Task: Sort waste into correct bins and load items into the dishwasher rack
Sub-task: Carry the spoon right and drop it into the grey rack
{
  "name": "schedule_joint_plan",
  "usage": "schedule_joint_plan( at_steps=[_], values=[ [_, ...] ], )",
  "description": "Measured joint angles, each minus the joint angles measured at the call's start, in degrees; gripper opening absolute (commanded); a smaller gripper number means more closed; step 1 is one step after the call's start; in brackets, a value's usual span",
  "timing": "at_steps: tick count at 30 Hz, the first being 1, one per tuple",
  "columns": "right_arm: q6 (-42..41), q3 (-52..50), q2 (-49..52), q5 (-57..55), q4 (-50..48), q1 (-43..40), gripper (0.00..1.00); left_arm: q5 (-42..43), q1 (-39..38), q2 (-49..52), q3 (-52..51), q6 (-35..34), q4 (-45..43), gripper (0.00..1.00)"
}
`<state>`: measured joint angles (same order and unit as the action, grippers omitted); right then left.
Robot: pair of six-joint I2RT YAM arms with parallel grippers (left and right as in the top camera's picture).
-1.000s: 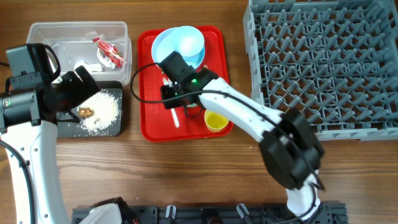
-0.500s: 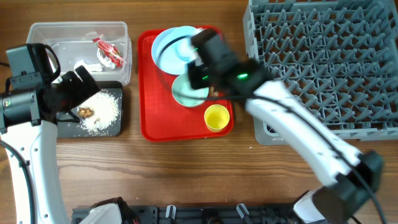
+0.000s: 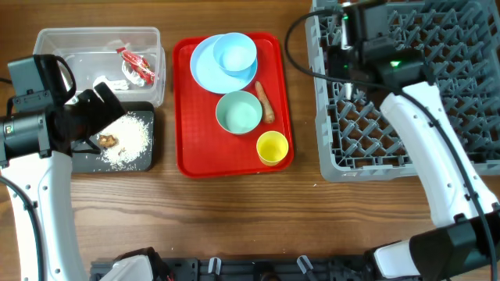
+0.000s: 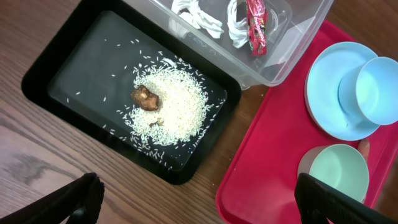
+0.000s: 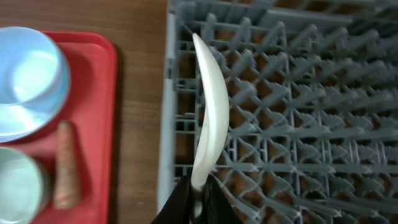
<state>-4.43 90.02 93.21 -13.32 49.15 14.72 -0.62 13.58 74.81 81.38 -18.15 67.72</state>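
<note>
Right wrist view shows my right hand point(image 5: 198, 198) clenched on the white knife point(image 5: 208, 99), held over the dishwasher rack point(image 5: 298, 124) at its edge nearest the red tray point(image 5: 96, 93). I'm loading it; next, I should lower it between pegs and release.

Bright, even indoor light; crisp from overhead, softer at the wrists.

From overhead, light falls from above and leaves only faint, soft shadows on the worktop point(image 3: 234, 226); the red tray point(image 3: 184, 148) is vivid but not blown out. In the left wrist view the clear plastic tub point(image 4: 280, 65) carries small glints, and the left tool point(image 4: 199, 196) shows as dark blurs in the lower corners. In the right wrist view the white plastic knife point(image 5: 208, 106) looks nearly overexposed, the right tool point(image 5: 196, 202) is black and unfocused, and the dishwasher rack point(image 5: 298, 124) seems slightly soft near the top edge.
</note>
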Motion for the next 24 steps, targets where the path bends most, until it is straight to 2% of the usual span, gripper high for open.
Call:
schedule_joint_plan(
  at_steps=[8, 15, 17, 20, 24],
  values=[
    [0.11, -9.97, 0.02, 2.84, -7.89, -2.27, 0.04, 0.02, 0.0, 0.02, 0.0, 0.0, 0.0, 1.0],
    [-0.61, -14.16, 2.14, 3.17, -10.95, -2.25, 0.04, 0.02, 0.0, 0.02, 0.0, 0.0, 0.0, 1.0],
    [-0.7, -14.19, 3.43, 3.23, -11.13, -2.25, 0.29, 0.0, 0.0, 0.02, 0.0, 0.0, 0.0, 1.0],
    [-1.38, -14.25, 5.14, 3.48, -11.1, -2.25, 0.43, 0.0, 0.0, 0.02, 0.0, 0.0, 0.0, 1.0],
    [-2.19, -14.25, 6.21, 3.87, -11.13, -2.25, 0.5, 0.0, 0.0, 0.02, 0.0, 0.0, 0.0, 1.0]
  ],
)
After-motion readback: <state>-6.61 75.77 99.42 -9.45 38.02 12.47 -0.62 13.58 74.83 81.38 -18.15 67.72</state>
